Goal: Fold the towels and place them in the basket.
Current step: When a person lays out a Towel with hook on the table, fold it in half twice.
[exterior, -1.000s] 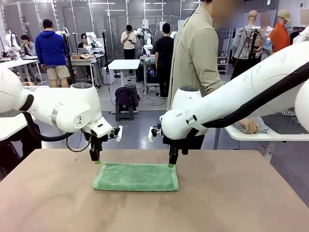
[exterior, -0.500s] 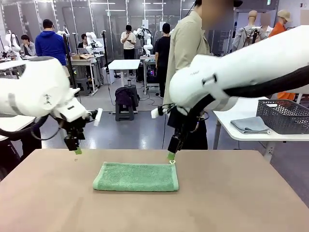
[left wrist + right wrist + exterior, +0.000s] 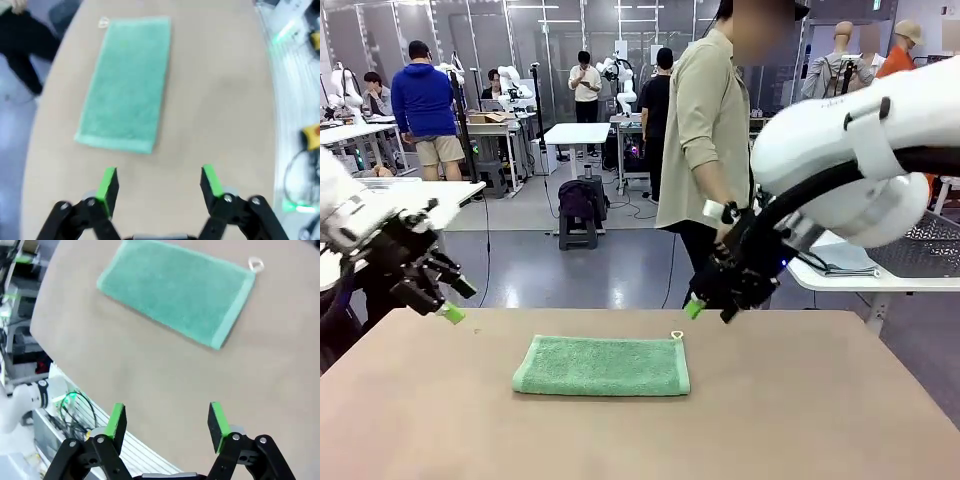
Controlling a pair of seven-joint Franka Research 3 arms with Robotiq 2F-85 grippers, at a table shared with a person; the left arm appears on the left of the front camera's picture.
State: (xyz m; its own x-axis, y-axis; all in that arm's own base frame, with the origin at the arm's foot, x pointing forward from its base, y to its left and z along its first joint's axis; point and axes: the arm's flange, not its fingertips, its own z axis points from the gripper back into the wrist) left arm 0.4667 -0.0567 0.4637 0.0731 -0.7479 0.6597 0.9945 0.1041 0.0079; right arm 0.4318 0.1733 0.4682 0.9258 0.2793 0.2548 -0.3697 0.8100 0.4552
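A mint green towel (image 3: 601, 366) lies folded flat in the middle of the brown table, its hanging loop at the far right corner. It also appears in the left wrist view as the towel (image 3: 127, 82) and in the right wrist view as the towel (image 3: 180, 290). My left gripper (image 3: 455, 300) hangs open over the table's far left edge, well clear of it; its jaws (image 3: 159, 182) hold nothing. My right gripper (image 3: 710, 310) is open above the far edge, right of the towel, and is empty (image 3: 167, 422). A pale grey-blue towel (image 3: 840, 264) and a dark lattice basket (image 3: 942, 240) sit on the side table, partly hidden by my right arm.
A person in a beige shirt (image 3: 705, 130) stands at the far side, one hand close behind my right gripper. The white side table (image 3: 820, 280) is at the right. Bare tabletop surrounds the green towel.
Both grippers have lifted off the towel's far corners and swung outward, left one to the left, right one to the right. The towel has stayed still. The person has shifted slightly left.
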